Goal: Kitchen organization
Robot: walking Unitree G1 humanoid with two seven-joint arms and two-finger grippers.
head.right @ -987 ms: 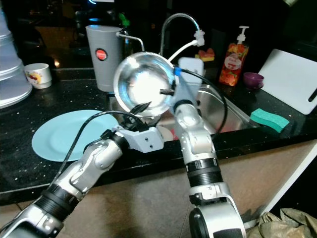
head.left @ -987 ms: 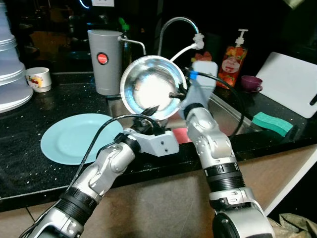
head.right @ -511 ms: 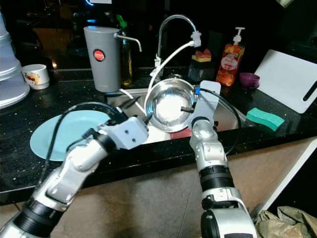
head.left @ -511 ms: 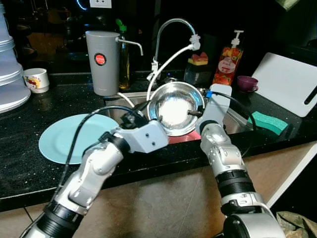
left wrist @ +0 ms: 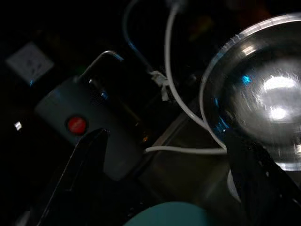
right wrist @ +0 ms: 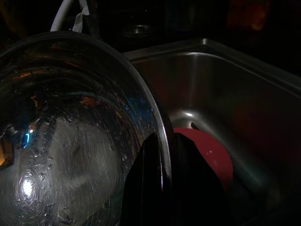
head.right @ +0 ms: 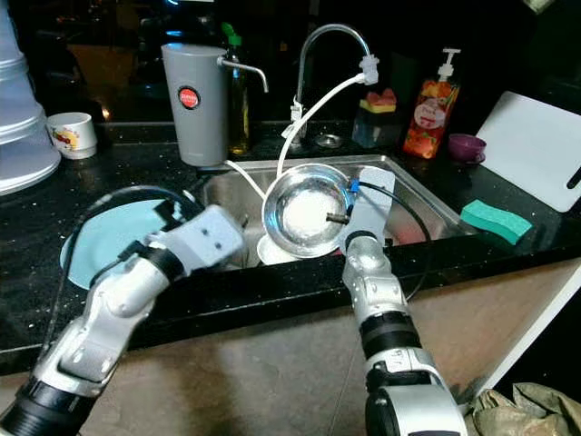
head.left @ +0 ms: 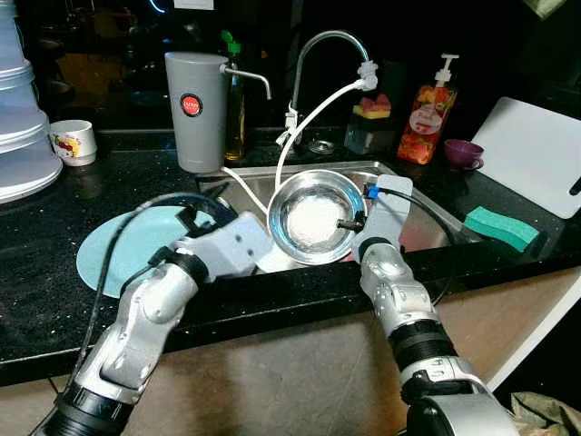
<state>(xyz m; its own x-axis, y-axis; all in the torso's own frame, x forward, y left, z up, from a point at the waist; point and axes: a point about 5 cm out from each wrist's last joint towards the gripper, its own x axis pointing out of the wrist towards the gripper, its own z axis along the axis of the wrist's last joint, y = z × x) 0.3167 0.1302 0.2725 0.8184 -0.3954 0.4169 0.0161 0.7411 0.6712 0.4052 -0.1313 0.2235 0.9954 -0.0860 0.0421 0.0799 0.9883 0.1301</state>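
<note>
The right gripper [head.left: 349, 221] is pinched on the rim of a steel bowl [head.left: 315, 216], one finger inside and one outside, as the right wrist view shows clearly. The bowl hangs tilted over the sink [head.left: 427, 213], its mouth turned toward the robot, near the front edge of the basin. Something red [right wrist: 207, 153] lies on the sink floor under the bowl, and a pale round thing sits below the bowl's left edge; what either one is cannot be told.

The left gripper [left wrist: 164, 188] hovers just left of the bowl, above the counter's edge beside the sink. Its two fingers stand wide apart in the left wrist view, holding nothing and not touching the bowl.

On the counter [head.left: 54, 227] to the left lies a teal plate [head.left: 118, 259], flat and apart from the sink. Behind it stand a grey jug [head.left: 195, 109] and a small cup [head.left: 73, 143]. A tap [head.left: 327, 45] with a white hose arches over the basin. To the right are a soap bottle [head.left: 431, 109], a purple cup [head.left: 463, 152], a green sponge [head.left: 501, 227] and a white board [head.left: 531, 154].

As a judgement, the tidying looks only partly done: the bowl is in hand but not set down anywhere, and the plate and the things in the sink look untouched.
</note>
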